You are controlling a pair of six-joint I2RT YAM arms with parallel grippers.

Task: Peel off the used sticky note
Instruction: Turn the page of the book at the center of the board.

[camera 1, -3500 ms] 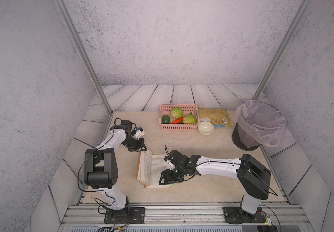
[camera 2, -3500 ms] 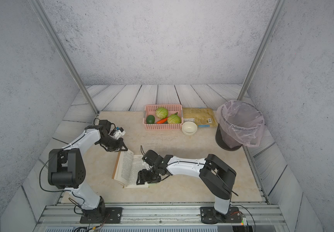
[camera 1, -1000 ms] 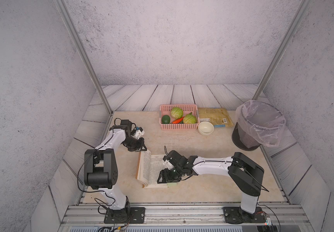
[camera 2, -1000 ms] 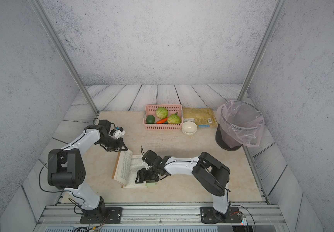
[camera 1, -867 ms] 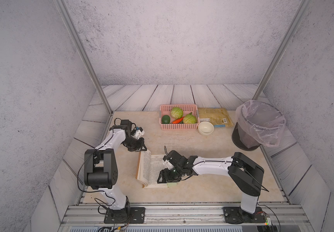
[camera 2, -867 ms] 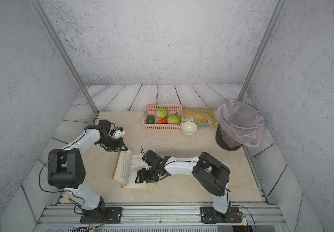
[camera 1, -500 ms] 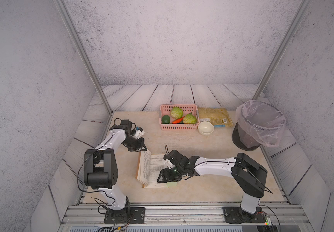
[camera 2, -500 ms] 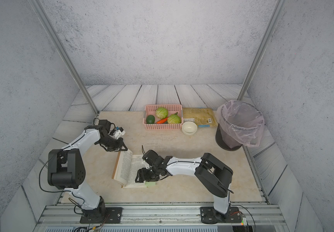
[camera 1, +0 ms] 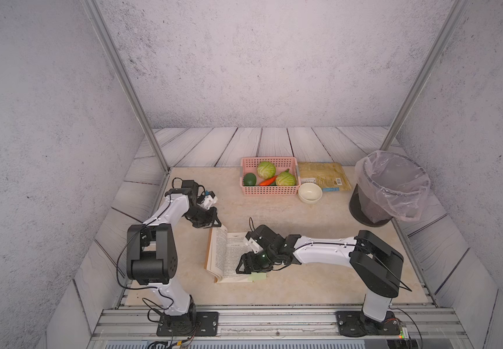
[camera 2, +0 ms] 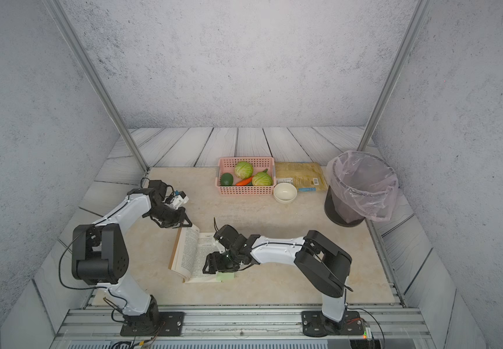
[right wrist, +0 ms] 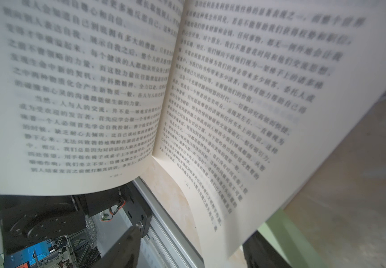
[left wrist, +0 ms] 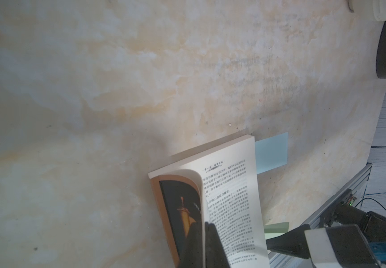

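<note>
Tearing is threatening at the near edge of the book, where the spread right end effector is straddling a page, not the protruding green sticky note, while the left end effector is pinching another leaf.

Left gripper pinched closed; right gripper low, jaws apparently spread.

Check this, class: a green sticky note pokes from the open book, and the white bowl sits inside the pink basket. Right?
No: both top views show the white bowl outside the pink basket. The green sticky note does poke from the open book.
</note>
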